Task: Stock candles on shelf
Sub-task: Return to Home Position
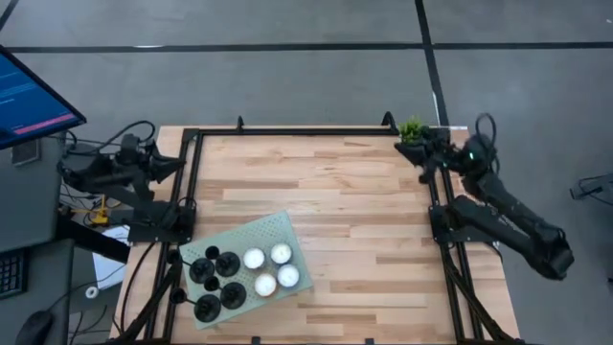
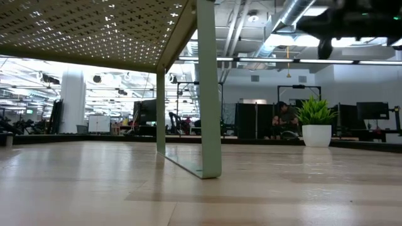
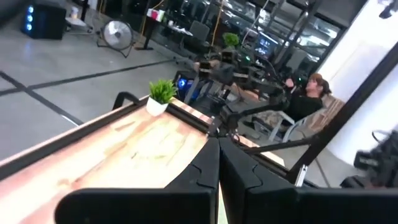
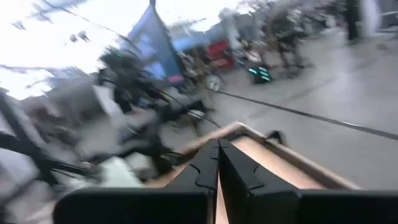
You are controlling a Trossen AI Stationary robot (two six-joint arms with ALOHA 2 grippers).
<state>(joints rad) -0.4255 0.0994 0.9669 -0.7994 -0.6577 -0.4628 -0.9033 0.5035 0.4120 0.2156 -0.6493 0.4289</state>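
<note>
1. All four small round white candles with silvery rims point(image 1: 254, 258) sit on the flat pale green shelf full of little holes point(image 1: 259, 233). They sit close together, two by two.
2. The shelf stands on the light wooden table point(image 1: 335, 211), near a corner on my left arm's side.
3. Four black round things point(image 1: 218, 285) share the shelf, just beside the candles. I cannot tell what they are.
4. I see no candle lying on the table, so I think the stocking is done. Only resting my arms seems left.
5. My left gripper point(image 3: 217, 149) is pressed shut and holds nothing. It hangs by the table's left edge, well apart from the shelf.
6. My right gripper point(image 4: 217, 149) is pressed shut too, with nothing in it. It hangs at the far right corner, near a small green plant in a white pot point(image 1: 413, 129).
7. A blue screen point(image 1: 29, 96) shows lines of writing, too small to read. I see no brand or label anywhere.
</note>
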